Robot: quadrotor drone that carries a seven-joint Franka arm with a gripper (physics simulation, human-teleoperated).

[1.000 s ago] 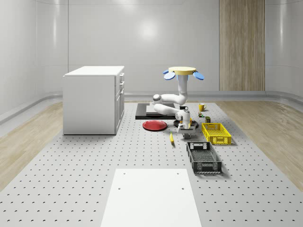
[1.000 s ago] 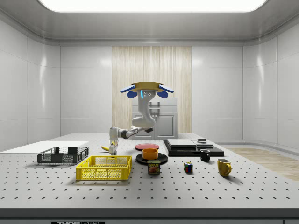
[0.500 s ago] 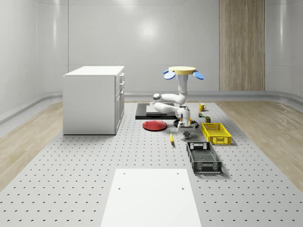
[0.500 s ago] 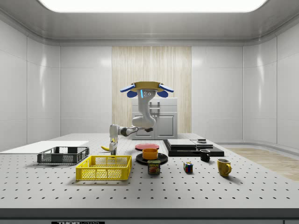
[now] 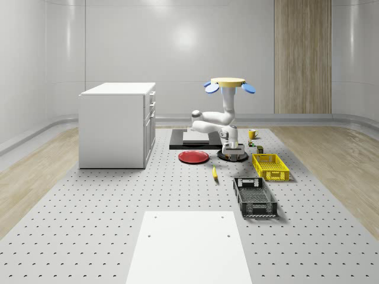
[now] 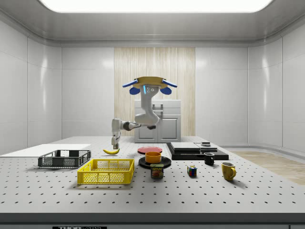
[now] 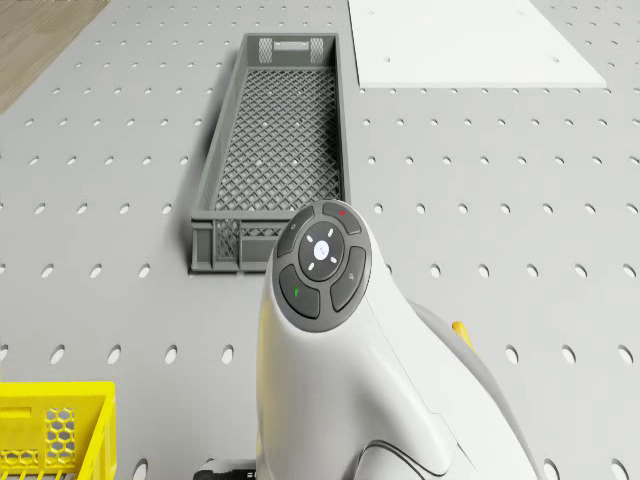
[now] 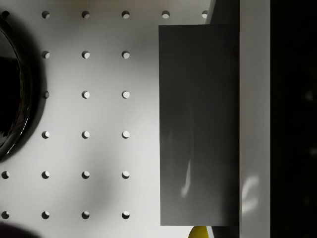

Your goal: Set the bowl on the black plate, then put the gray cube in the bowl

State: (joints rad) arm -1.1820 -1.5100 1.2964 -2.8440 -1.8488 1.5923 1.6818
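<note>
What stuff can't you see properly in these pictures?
- Whole-scene view: the claw stands in front of the black plate and hides much of what sits on it.
- Drone view: the arm covers most of the banana; the picture's edge cuts off the yellow crate.
- Wrist view: the edge cuts off the black plate; I cannot tell whether the gray block is the gray cube.

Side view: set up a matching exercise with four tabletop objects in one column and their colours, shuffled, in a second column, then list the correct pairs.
Objects:
1. bowl
2. mug
3. mesh crate
4. flat plate behind the bowl

Colours:
A. red
B. dark grey
C. orange
D. yellow

Pairs: 1-C, 2-D, 3-B, 4-A
</note>
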